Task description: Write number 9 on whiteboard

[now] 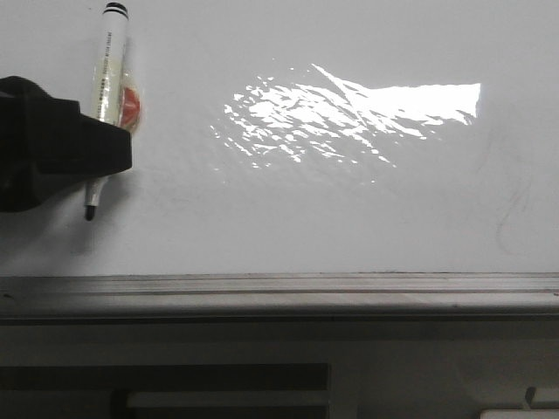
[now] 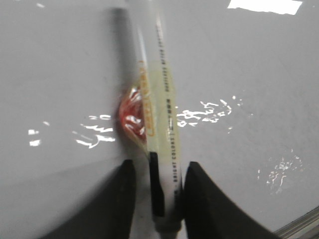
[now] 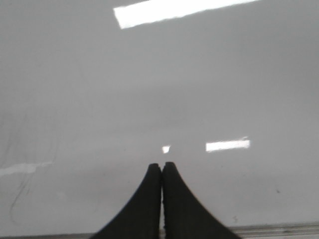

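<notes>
The whiteboard fills the front view, glossy with bright glare. No number 9 shows on it, only faint grey smudges. A white marker lies on it at the far left, its black tip towards the near edge and a red patch beside its barrel. My left gripper straddles the marker near its tip end. One finger is against the barrel; a narrow gap shows at the other. My right gripper is shut and empty above the bare board.
A grey metal edge strip runs along the board's near side, with a dark frame below it. A faint curved smudge sits at the board's right. The strip also shows in the right wrist view.
</notes>
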You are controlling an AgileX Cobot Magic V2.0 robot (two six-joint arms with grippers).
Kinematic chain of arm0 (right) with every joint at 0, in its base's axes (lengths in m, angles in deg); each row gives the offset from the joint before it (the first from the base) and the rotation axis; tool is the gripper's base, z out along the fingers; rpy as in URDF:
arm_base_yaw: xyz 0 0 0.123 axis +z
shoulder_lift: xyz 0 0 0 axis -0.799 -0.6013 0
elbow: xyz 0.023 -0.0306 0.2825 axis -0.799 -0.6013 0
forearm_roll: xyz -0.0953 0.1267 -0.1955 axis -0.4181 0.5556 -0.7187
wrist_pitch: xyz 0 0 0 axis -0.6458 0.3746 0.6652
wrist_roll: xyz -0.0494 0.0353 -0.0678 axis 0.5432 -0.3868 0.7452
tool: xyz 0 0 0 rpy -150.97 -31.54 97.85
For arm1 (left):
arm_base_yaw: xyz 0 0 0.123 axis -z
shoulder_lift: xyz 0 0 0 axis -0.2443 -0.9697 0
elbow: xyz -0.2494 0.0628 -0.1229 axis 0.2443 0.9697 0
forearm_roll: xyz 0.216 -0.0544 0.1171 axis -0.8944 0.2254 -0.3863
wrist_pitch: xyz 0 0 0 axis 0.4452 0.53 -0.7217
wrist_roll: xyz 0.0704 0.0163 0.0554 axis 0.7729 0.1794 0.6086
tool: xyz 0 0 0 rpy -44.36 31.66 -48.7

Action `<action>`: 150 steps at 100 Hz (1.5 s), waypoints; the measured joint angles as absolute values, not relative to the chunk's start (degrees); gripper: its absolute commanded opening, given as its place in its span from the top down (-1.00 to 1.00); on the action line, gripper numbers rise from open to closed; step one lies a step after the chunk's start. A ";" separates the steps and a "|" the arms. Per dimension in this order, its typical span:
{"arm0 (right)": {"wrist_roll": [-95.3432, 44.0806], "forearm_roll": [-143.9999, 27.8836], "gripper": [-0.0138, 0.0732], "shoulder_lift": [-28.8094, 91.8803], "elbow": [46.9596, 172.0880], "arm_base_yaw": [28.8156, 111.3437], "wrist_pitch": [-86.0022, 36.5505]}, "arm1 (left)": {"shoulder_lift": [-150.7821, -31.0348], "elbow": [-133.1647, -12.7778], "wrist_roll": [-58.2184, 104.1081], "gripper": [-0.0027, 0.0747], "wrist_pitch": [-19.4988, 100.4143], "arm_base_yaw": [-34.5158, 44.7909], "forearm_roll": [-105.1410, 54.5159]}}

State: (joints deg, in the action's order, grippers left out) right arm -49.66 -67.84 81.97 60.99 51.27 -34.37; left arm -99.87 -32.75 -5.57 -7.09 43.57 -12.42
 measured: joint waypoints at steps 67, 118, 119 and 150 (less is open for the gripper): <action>-46.49 -67.84 0.03 50.00 84.82 97.10 -42.02 | -100.18 -32.75 -3.80 0.98 -3.44 43.57 -50.21; -46.15 -67.84 0.17 34.94 93.62 105.35 -39.58 | -100.18 -32.75 -2.34 0.98 -8.50 43.57 -64.81; -46.15 -67.84 0.20 34.94 93.62 105.35 -39.45 | -100.18 -32.75 -2.34 0.98 -8.50 43.57 -64.91; -46.15 -65.76 0.83 34.94 93.74 105.83 -38.42 | -100.18 -32.75 -1.79 0.98 -8.50 43.57 -64.91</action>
State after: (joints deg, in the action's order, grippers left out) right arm -46.15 -65.76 34.94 93.74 105.83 -38.42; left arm -100.18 -32.75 -1.79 -8.50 43.57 -64.91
